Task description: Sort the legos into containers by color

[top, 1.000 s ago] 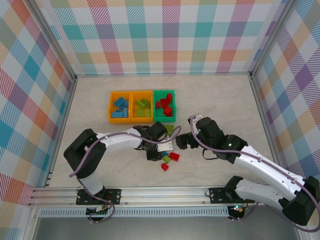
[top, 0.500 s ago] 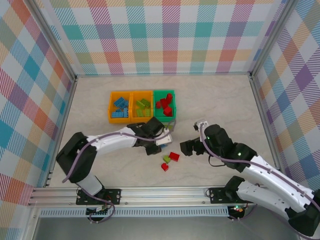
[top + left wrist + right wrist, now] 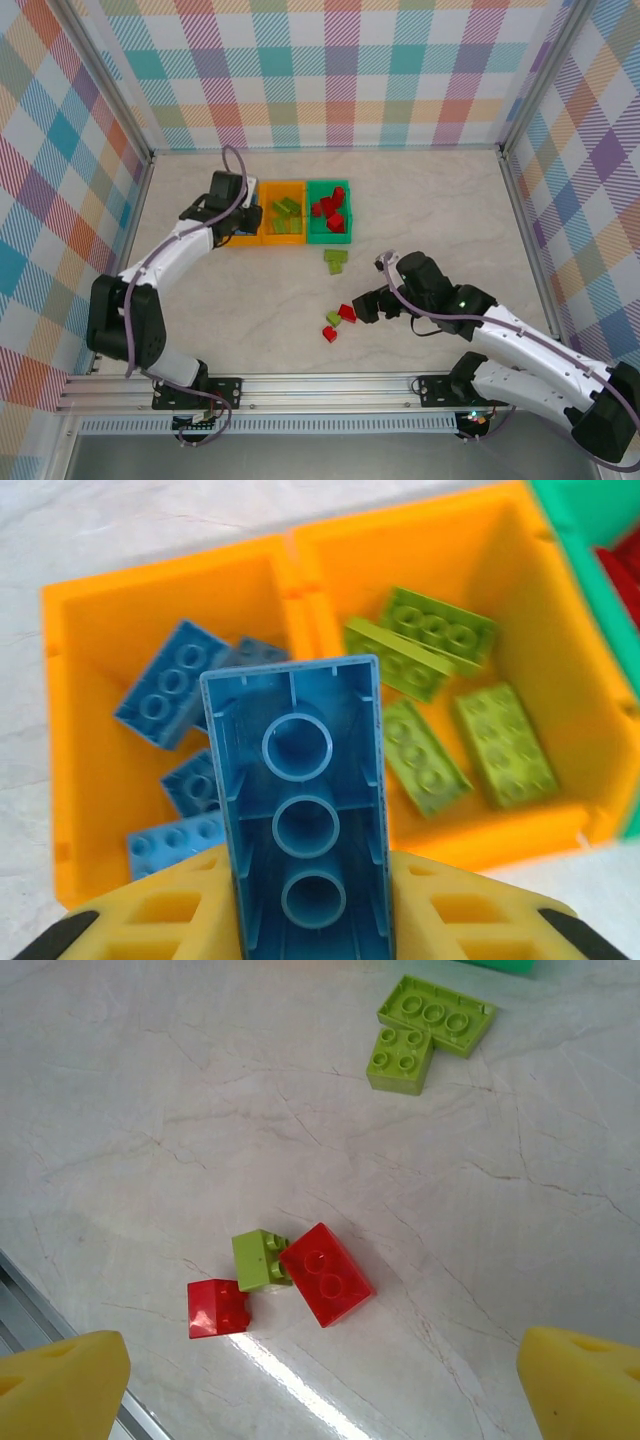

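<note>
So the left gripper (image 3: 312, 935) had its yellow pads clamped on a blue brick (image 3: 300, 770), hollow underside facing the wrist camera and the long end poking out past the fingertips. Right below and ahead of it sat the left orange bin (image 3: 70, 730) with the other blue legos (image 3: 170, 685) already in it. Just to the gripper's right was the middle orange bin (image 3: 570, 640) holding the lime legos (image 3: 500, 745), and the green bin (image 3: 590, 510) was beyond that. If I were doing this drop, I'd nudge the brick left so it's centred over the blue pile, away from the divider, then let go low so it doesn't bounce next door. The right gripper (image 3: 320, 1380) hung with its fingers wide apart and nothing in them. Just ahead of it were a red brick (image 3: 325, 1275), a small lime brick (image 3: 260, 1258) and a small red brick (image 3: 217, 1307), with a lime pair (image 3: 430, 1025) farther out.
</note>
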### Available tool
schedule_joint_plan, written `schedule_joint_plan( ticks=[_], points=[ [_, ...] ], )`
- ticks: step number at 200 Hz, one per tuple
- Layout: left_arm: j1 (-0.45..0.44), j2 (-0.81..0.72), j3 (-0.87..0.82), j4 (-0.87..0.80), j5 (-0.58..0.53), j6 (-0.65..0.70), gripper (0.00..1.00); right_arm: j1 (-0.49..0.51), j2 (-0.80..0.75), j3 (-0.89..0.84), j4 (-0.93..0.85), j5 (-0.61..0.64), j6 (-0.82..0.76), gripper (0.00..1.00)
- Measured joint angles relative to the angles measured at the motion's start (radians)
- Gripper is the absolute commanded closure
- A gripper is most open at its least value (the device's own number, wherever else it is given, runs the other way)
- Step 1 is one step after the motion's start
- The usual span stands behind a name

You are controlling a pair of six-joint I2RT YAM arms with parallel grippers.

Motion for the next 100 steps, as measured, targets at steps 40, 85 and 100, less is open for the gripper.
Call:
schedule_joint_plan(
  ticks=[40, 85, 100],
  points=[
    [0.039, 0.093, 0.031, 0.005, -0.009, -0.074, 0.47, 0.000, -0.007, 0.000, -0.004, 0.000, 0.011, 0.00],
    [0.040, 0.054, 0.042, -0.001, 0.018, -0.100, 0.38, 0.000, 0.026, 0.016, -0.013, 0.032, 0.034, 0.00],
    [0.027, -0.025, 0.034, -0.008, 0.044, -0.082, 0.38, 0.000, 0.091, 0.049, -0.010, 0.050, 0.045, 0.01]
  ],
)
